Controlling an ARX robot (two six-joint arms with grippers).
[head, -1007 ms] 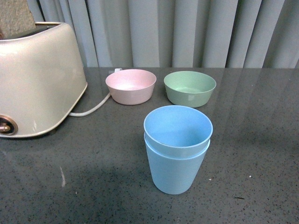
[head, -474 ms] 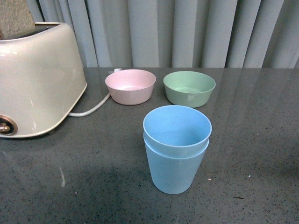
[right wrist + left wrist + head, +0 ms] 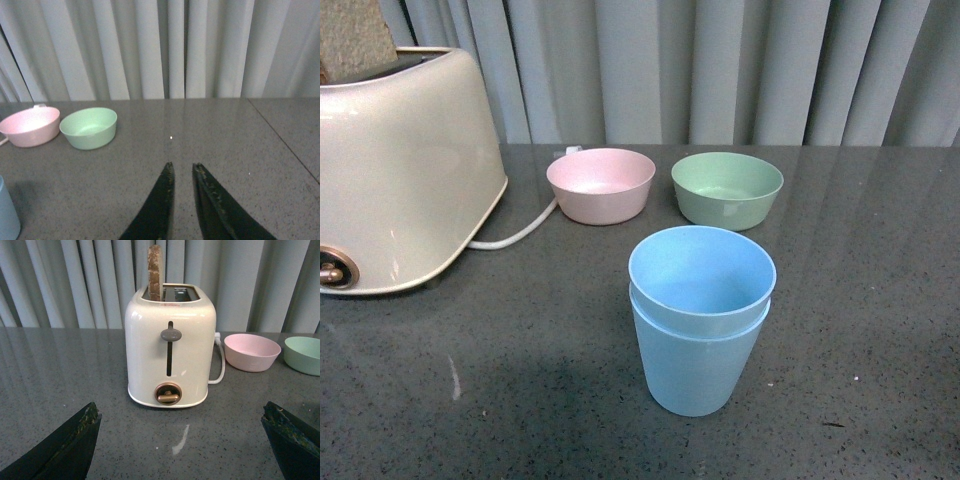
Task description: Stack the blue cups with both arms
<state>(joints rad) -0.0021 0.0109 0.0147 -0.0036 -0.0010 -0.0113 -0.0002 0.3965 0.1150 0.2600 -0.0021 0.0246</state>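
The two blue cups (image 3: 698, 330) stand nested, one inside the other, upright on the dark grey counter in the front view; no arm shows there. A sliver of the cups also shows at the edge of the right wrist view (image 3: 7, 216). My left gripper (image 3: 181, 410) is open and empty, jaws wide apart above bare counter, facing the toaster. My right gripper (image 3: 183, 166) is shut and empty, its fingers nearly touching, over bare counter away from the cups.
A cream toaster (image 3: 390, 170) with a slice of toast (image 3: 155, 272) stands at the left, its white cord (image 3: 515, 235) trailing toward the pink bowl (image 3: 601, 184). The green bowl (image 3: 727, 188) sits beside it. Grey curtains (image 3: 720, 70) hang behind the counter.
The view shifted slightly and settled back; the nested cups and bowls stay in place.
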